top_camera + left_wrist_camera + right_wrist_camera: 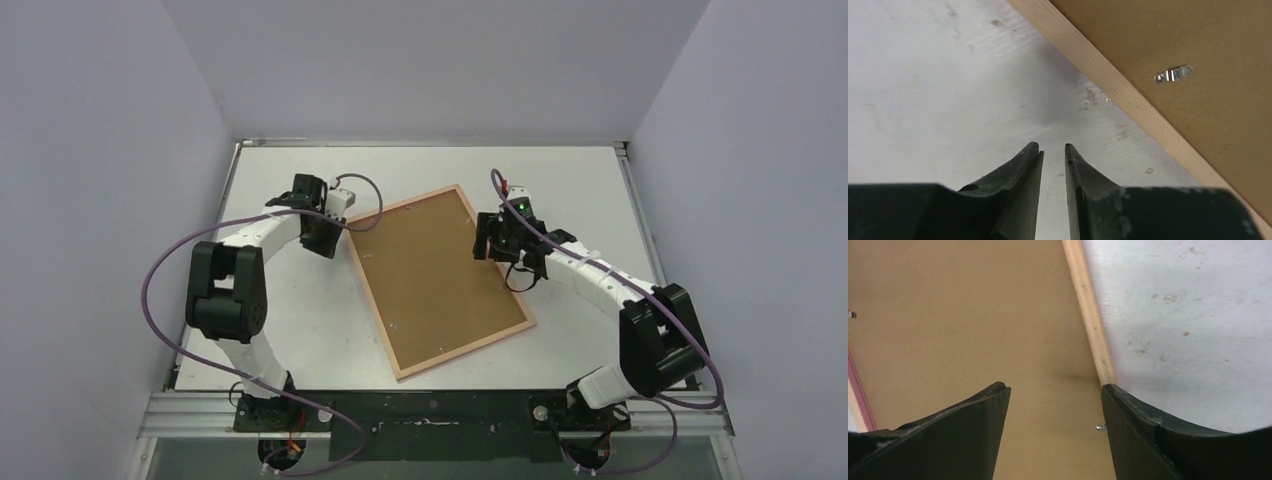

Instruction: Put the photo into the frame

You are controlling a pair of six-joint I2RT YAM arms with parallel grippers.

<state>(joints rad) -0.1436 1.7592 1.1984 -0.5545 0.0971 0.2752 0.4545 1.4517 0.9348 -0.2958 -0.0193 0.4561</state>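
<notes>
One salmon-edged wooden rectangular picture frame (1120, 90) lies back-up on the white table (320, 340). One brown hardboard backing panel (435, 280) sits inside it, with small metal clips (1173, 75) on it. Of the two grippers, the left gripper (1053, 147) is just off the frame's far-left corner, its fingers a narrow slit apart and holding nothing. The right gripper (1055, 387) is spread wide over the frame's right edge and is empty.

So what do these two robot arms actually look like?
The left arm and right arm have white links with chunky black joints. A purple cable trails along each. The left gripper and right gripper each have two black wedge-shaped fingers tapering to tips. A small green light glows near the right wrist.
</notes>
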